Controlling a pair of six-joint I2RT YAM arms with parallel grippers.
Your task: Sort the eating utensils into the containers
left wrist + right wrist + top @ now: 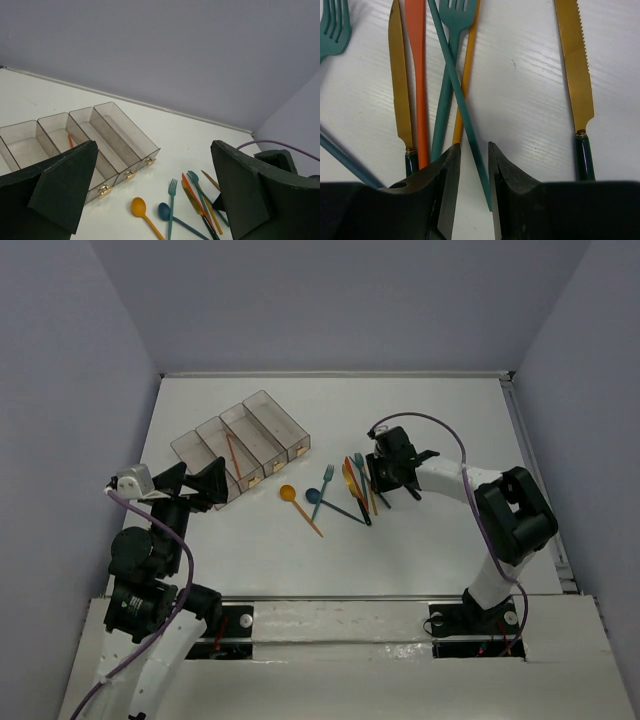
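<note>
Straddling teal handle: right gripper barely open, nothing clamped yet. We centre first, dodge teal fork at 11 o'clock. Left gripper wide, empty.

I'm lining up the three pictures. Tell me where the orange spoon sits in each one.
Top external: the orange spoon lies left of centre, between the bins and the pile of utensils.
Left wrist: bottom centre, just left of a blue spoon.
Right wrist: not in it.
Shared landmark: the pile of utensils, seen in all three views.
</note>
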